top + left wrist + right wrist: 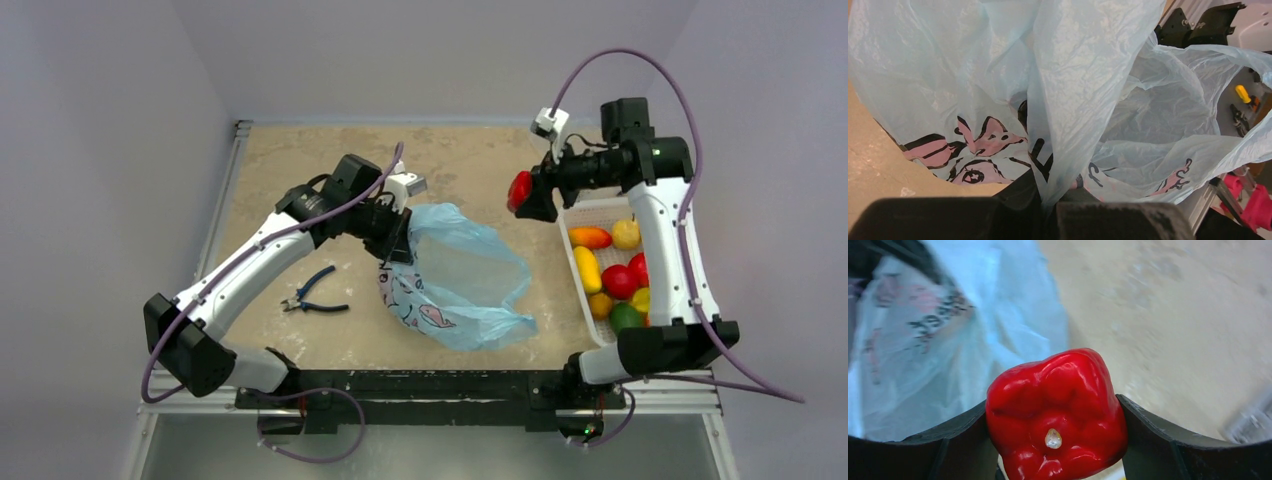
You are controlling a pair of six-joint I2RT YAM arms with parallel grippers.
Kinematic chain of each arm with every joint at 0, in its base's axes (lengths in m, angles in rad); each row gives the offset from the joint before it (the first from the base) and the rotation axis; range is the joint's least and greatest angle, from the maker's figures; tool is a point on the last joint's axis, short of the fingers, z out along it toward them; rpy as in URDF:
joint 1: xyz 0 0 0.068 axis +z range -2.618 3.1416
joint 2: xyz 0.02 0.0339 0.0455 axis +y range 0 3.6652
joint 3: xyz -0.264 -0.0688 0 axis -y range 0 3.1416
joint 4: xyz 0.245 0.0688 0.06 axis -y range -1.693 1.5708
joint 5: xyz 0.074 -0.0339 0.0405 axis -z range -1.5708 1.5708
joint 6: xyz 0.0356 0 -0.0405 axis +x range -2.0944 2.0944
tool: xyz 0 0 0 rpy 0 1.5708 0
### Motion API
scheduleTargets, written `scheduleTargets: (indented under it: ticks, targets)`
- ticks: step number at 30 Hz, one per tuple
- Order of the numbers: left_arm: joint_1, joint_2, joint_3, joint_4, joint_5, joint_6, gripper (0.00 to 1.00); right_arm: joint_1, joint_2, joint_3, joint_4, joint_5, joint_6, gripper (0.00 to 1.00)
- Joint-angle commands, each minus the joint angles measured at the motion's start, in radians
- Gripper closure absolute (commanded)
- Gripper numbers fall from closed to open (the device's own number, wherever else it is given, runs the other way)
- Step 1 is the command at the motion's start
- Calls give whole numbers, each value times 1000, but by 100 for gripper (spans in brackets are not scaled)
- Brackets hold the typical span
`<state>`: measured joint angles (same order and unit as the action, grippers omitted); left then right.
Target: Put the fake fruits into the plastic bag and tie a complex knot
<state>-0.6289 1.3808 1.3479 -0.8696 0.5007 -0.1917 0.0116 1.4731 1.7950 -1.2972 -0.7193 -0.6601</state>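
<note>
**above the far right of the table: red fruit in the grip, bag mouth lies to its left**

the right gripper is clamped on a red fruit, glossy and lobed like a pepper. it is held clear of the table, just beyond the far left corner of the white basket. one finger bears on each flank of the fruit, and its underside faces the wrist camera.

the left gripper is pinched on the rim of the plastic bag, with the film bunched between its fingers. it lifts the left edge of the mouth. the rest of the bag slumps on the table, running from that grip toward the near right.

governing relation: the bag's opening lies to the left of the held fruit, nearer the arm bases and lower. the mouth gapes upward and toward the right arm. no fruit can be seen inside the bag. the right arm alone carries a fruit, and the left is taken up as the holder.

judgement: the coming move is a carry leftward and down over the open mouth, then a release. the far right lip of the bag sags low, so the fruit may land on film rather than in the pocket.

the other fruits, in yellow, orange, red and green, lie in the basket. pliers lie on the table left of the bag, well apart from it.
</note>
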Motion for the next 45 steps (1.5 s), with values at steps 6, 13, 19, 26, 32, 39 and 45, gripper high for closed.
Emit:
scheduleTargets:
  ticks: [6,13,19,26,32,39,45]
  targets:
    - [56,33,22,48,215,-92,100,222,-142,-97,-52,-280,-72,61]
    - [101,63,5,107,375,-144,100,456,-218,-136,115,-153,21,62]
    - [108,36,-31,134,452,-116,100,524,-123,-219,162,-45,-77,57]
    - [111,31,-60,106,456,1,100,576,-97,-240,249,-16,-18,12]
    - [112,20,-127,171,411,41,100,580,-148,-294,293,13,41,1]
    - [110,-15,-231,273,331,110,100,308,-146,-214,298,-92,230,5]
    - [111,-39,-272,274,268,150,100,4,-119,-265,191,93,133,13]
